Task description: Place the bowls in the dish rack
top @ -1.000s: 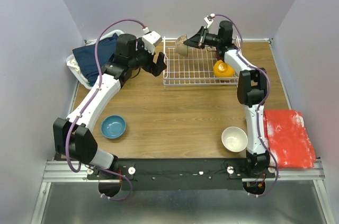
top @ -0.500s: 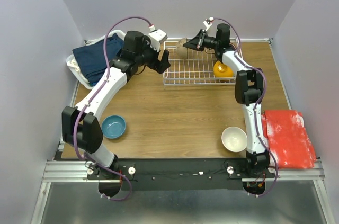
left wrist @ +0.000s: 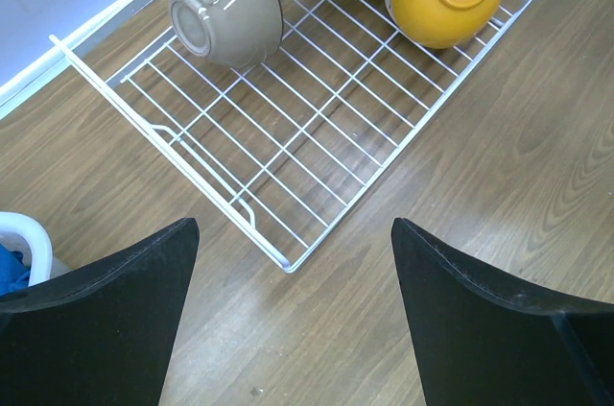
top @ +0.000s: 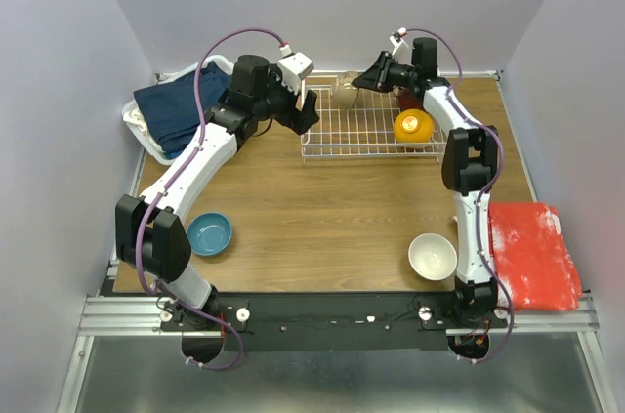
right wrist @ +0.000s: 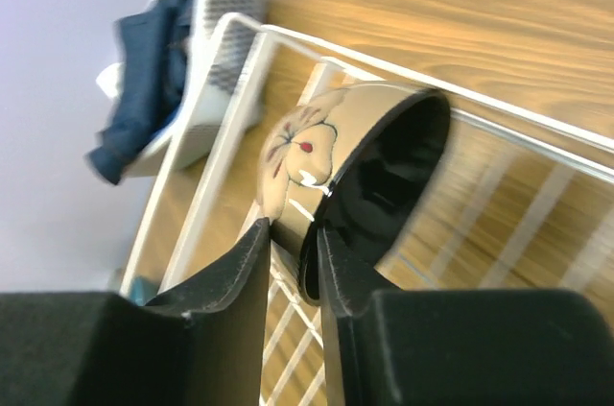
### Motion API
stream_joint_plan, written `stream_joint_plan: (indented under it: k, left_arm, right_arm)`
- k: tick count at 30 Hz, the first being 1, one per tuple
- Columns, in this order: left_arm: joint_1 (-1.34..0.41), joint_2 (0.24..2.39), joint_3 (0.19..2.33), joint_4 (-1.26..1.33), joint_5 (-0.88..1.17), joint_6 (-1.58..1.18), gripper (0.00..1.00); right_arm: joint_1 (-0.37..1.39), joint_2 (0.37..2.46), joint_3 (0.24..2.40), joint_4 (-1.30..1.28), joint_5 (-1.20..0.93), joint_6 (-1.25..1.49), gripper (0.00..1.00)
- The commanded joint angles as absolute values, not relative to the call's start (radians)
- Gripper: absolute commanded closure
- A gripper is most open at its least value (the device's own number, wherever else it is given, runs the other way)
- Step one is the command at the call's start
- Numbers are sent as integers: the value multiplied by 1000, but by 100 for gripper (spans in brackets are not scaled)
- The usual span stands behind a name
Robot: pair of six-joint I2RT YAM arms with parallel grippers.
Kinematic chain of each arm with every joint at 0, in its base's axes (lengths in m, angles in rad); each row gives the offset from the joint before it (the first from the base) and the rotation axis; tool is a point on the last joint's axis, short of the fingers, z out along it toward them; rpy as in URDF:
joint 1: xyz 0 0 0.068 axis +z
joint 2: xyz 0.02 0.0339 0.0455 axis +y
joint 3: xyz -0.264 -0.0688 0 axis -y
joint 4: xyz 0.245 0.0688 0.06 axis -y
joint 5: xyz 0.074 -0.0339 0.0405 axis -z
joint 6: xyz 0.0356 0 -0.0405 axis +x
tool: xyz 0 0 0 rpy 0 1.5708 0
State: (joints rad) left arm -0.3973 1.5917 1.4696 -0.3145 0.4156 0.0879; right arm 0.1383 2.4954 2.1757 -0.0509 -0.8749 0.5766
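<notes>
From overhead, the dish rack [top: 356,135] sits at the far side of the worktop [top: 322,208]. An orange bowl [top: 413,125] lies in its right end, with a dark red bowl [top: 410,99] tucked behind it. The jaws of the right arm [top: 439,110] hold a beige bowl [top: 344,93] at the rack's far left corner. The blue bowl [top: 210,233] and the white bowl [top: 432,256] wait near the arm bases, so I'd say the job is about halfway, with at least those two left to load.

The left wrist view shows the jaws of the left arm [top: 190,169] wide apart and empty above the rack's near corner [left wrist: 288,262]. The beige bowl [left wrist: 225,12] is on its side at the far wires; I cannot tell whether it rests there.

The right wrist view shows those jaws clamped on the beige bowl's rim [right wrist: 326,156], one finger inside the glossy black interior and one outside.

No brand or writing is readable anywhere, only a painted flower on the beige bowl
</notes>
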Motion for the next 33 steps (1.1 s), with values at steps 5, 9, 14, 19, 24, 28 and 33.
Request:
stream_joint_plan:
  k: [5,9,14,19,24,28,33]
  left_arm:
    - [-405,1580,1445,-267,422,74,10]
    - [-405,1566,1421,-250,431,66,10]
    - [-405,1543,1396,-238,437,69,10]
    - [-405,1522,1371,-216,436,63,10]
    - [-405,1493,1353,-215,411,80,10]
    - [-405,1450,1339,-216,354,113,9]
    - [-405,1427,1306,-209,293,143,8]
  right_arm:
    - [106,2358,2148,-327,-618,324,64]
    - [104,2333,2138,-382,-531,288,63]
    - [104,2293,2109,-394,-491,282,62]
    - [104,2246,2062,-394,-495,262,62]
    - [107,2093,1981,-463,-618,88,62]
    - [110,1872,1780,-673,-640,-327,60]
    - [121,1605,1488,-1033,-655,-961,59]
